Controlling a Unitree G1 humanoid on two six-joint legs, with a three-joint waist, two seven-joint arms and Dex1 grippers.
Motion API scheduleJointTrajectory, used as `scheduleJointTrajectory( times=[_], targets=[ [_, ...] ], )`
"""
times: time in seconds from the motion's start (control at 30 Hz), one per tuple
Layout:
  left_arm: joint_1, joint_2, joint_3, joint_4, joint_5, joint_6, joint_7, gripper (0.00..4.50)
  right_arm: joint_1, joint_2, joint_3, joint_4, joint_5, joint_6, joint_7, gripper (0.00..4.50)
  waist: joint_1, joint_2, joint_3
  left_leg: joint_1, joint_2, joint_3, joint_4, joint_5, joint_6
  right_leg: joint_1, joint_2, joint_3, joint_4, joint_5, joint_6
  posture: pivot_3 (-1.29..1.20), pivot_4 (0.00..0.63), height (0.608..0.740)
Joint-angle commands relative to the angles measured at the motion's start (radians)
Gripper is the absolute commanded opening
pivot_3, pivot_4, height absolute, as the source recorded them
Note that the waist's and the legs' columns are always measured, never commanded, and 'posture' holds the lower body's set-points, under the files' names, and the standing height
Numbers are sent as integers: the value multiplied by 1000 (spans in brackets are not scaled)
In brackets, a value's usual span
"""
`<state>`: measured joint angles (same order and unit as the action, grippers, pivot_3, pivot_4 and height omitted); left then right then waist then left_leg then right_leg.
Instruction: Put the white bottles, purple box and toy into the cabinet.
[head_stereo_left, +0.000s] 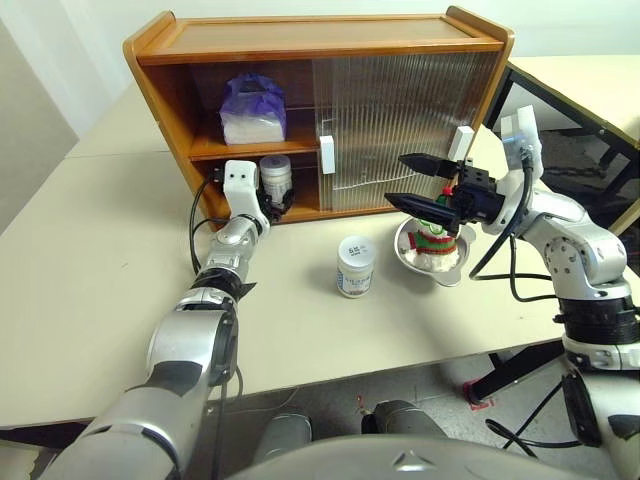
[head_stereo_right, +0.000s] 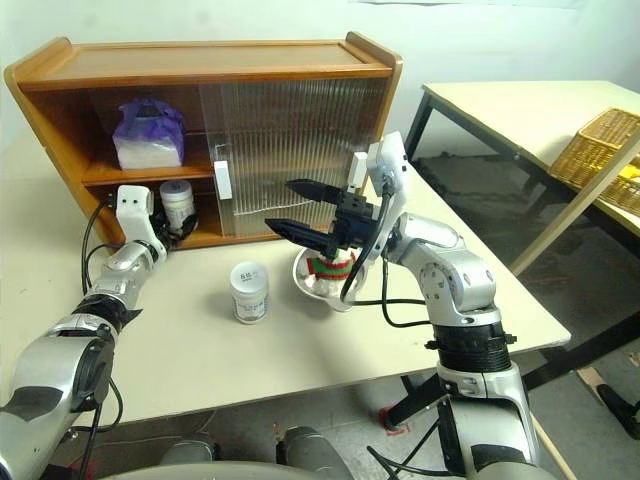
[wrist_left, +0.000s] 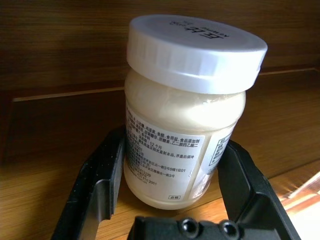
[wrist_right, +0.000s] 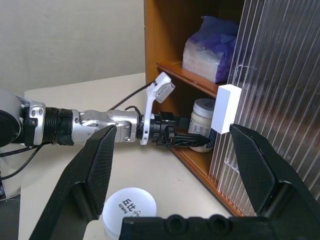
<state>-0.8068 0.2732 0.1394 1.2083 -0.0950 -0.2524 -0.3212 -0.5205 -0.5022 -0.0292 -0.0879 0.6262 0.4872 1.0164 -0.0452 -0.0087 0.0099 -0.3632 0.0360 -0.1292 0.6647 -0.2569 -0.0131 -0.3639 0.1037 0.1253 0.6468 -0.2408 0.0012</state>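
A wooden cabinet (head_stereo_left: 300, 40) stands on a pale bench (head_stereo_left: 90, 290), its ribbed sliding doors pushed to one side so the robot's-left half is uncovered. The purple box (head_stereo_left: 252, 108) already lies on the upper shelf. The left tool (head_stereo_left: 268, 200) reaches into the lower shelf with one white bottle (wrist_left: 187, 120) between its two black fingers (wrist_left: 100, 180); the fingers flank the jar closely, seemingly gripping it, and the jar stands upright with its base on or just above the shelf board. The second white bottle (head_stereo_left: 355, 266) stands on the bench in front of the cabinet. Just beside it the toy (head_stereo_left: 434, 240) sits in a steel bowl (head_stereo_left: 425, 268). The right tool (head_stereo_left: 418, 185) hovers above the bowl, fingers spread wide and holding nothing, pointing toward the cabinet. The likely risk: if the left tool pulls back before fully letting go, a finger could drag the jar and tip it or roll it off the shelf edge; the right tool, lowered carelessly, could knock the bowl
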Motion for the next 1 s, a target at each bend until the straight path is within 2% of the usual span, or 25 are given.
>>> scheduleJointTrajectory(
  times=[0.03,0.17,0.47,0.8,1.0],
  targets=[
    [-22,1,6,25,11,-7,-5,3050,-1,-7,-9,-5,4,5,0,4500,0,0,0,0,0,0,0,0,0,0,0,0,0,0,-1,-91,0,740],
    [-6,-10,26,5,-17,-33,-46,4449,-12,-4,-5,10,0,-1,6,4500,0,0,0,1,-1,0,0,0,1,1,0,0,0,-2,-4,-82,0,740],
    [81,-30,66,-102,-76,-86,-106,4479,-13,3,-2,22,-3,-12,16,4500,0,0,0,4,-2,0,0,1,1,4,0,0,0,-3,-5,-73,0,740],
    [329,-19,63,-486,-127,4,-128,4479,-11,6,0,30,-4,-18,25,4500,1,0,0,5,-4,0,0,1,1,5,0,0,0,-4,-7,-59,0,740],
    [402,-12,72,-593,-134,63,-94,4479,-16,13,5,40,-9,-23,31,4500,3,0,0,7,-4,0,0,1,1,7,0,0,0,-4,-7,-51,0,740]
  ],
)
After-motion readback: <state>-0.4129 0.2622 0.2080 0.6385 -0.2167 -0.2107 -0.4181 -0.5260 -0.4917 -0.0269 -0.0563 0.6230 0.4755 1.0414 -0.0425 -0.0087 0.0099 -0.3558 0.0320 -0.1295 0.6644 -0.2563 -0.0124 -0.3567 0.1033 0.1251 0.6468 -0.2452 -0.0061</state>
